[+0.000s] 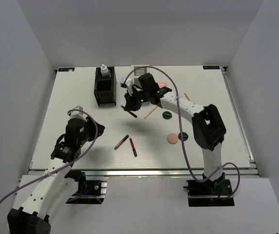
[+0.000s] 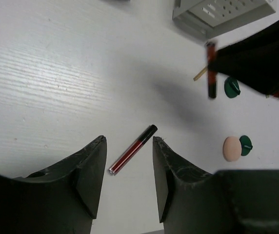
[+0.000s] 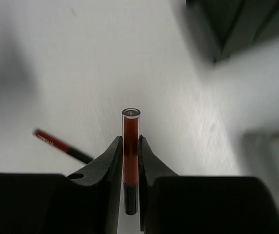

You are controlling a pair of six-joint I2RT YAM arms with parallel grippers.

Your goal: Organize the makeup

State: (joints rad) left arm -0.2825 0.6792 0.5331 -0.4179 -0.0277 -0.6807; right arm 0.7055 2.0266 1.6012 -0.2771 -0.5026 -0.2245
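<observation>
My right gripper [image 1: 130, 103] is shut on a dark red tube [image 1: 129, 111] and holds it above the table, between the black slatted box [image 1: 104, 88] and the white slatted box [image 1: 139, 73]. In the right wrist view the tube [image 3: 130, 122] stands out from between the shut fingers [image 3: 111, 156]. Two more dark red tubes [image 1: 121, 142] [image 1: 133, 146] lie mid-table. My left gripper [image 2: 128, 139] is open and empty, with one lying tube [image 2: 132, 149] just ahead between its fingertips. A white bottle [image 1: 104, 71] stands in the black box.
A wooden stick [image 1: 150, 112], a dark-green disc [image 1: 167, 115], a peach disc [image 1: 171, 139] and another green disc [image 1: 182, 136] lie right of centre. A second peach disc [image 1: 162, 85] lies by the white box. The right arm [image 1: 205, 126] spans the right side.
</observation>
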